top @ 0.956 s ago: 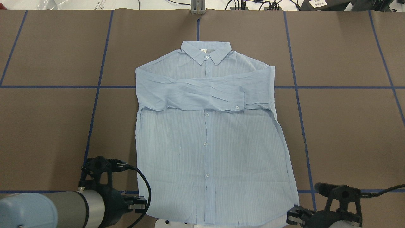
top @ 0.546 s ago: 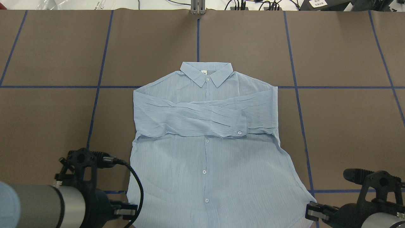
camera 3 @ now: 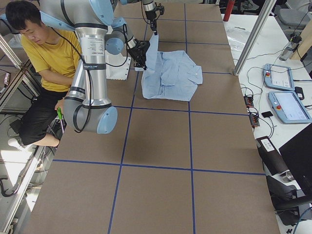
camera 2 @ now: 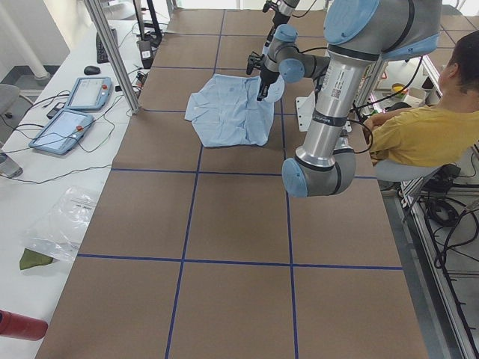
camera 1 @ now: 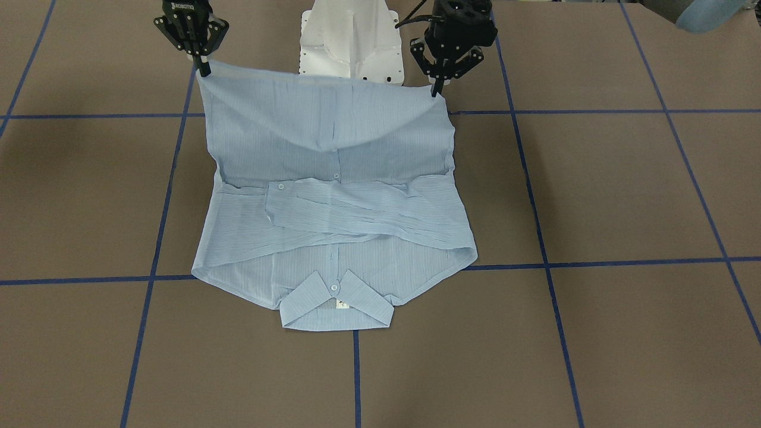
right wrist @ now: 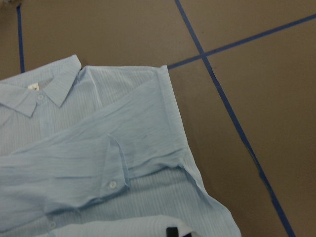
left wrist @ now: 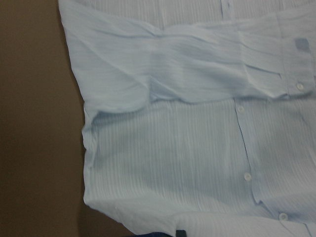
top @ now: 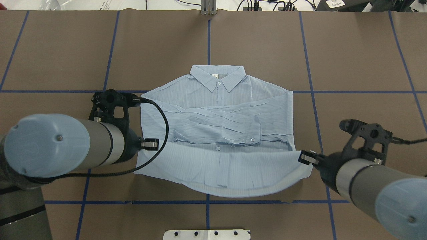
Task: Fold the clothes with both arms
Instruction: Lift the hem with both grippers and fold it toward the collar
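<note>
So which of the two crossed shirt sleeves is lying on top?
The sleeve from the robot's left side, whose buttoned cuff shows whole; the other sleeve passes under it.

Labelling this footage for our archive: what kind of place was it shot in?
Likely a robotics lab: blue-taped grid table, control tablets on a side bench, a seated operator nearby.

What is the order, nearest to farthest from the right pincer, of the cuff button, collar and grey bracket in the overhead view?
From the right pincer:
1. cuff button, on the shirt, right of its middle.
2. collar, at the shirt's far end.
3. grey bracket, at the far edge of the table.
</note>
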